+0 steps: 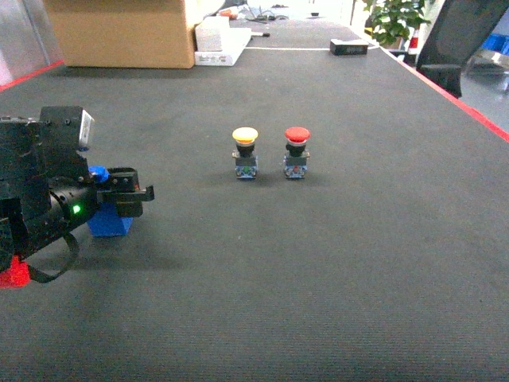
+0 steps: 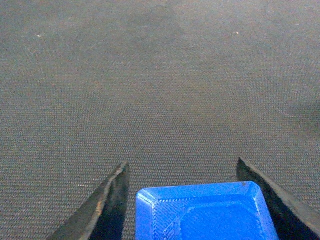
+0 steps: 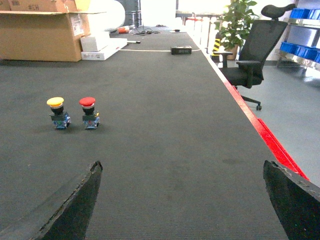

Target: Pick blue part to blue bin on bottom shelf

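Note:
The blue part (image 1: 295,156), a solid blue block, stands at the left of the mat; the right wrist view does not show the blue part (image 3: 89,113). My left gripper (image 1: 127,195) is around it, low over the mat. In the left wrist view the left gripper (image 2: 182,164) is open and straddles that blue block (image 2: 205,212); the right finger touches its corner and a gap shows on the left. My right gripper (image 3: 182,165) is wide open and holds nothing. Blue bins (image 3: 301,12) sit on a distant rack; I cannot tell which tier.
A yellow-capped button (image 1: 245,153) stands just left of the red-capped one. Cardboard box (image 1: 127,32), white boxes (image 1: 219,44) and a flat black box (image 1: 350,47) line the far edge. A red strip (image 3: 265,135) marks the right edge, with an office chair (image 3: 250,55) beyond.

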Motion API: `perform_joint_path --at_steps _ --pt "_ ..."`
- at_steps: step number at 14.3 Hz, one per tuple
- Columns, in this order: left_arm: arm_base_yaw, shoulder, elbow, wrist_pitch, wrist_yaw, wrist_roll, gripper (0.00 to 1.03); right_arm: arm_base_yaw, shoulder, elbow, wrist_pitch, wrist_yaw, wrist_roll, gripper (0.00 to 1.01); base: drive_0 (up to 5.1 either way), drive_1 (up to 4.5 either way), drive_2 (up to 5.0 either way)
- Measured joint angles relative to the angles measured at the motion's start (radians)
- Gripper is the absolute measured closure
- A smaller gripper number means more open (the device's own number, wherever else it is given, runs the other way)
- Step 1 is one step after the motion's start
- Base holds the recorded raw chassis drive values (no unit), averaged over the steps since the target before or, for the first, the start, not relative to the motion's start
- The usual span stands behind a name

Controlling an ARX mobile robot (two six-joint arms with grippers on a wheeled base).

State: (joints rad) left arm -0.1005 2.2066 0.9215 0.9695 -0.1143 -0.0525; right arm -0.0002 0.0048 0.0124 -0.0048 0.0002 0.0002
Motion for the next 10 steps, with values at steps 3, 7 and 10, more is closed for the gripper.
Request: perform_joint_path --at_steps 3,7,10 --pt "0.0 0.001 -0.002 0.013 0.003 0.008 0.58 0.0 0.0 0.0 0.0 0.0 0.0 0.03 0.0 0.0 0.0" --pt "-0.008 -0.119 -0.117 0.076 0.023 0.048 0.58 0.0 0.0 0.0 0.0 0.0 0.0 0.03 0.0 0.0 0.0" --pt "-0.025 -0.454 -0.339 0.09 0.018 0.059 0.58 0.0 0.0 0.0 0.0 0.0 0.0 0.03 0.0 0.0 0.0"
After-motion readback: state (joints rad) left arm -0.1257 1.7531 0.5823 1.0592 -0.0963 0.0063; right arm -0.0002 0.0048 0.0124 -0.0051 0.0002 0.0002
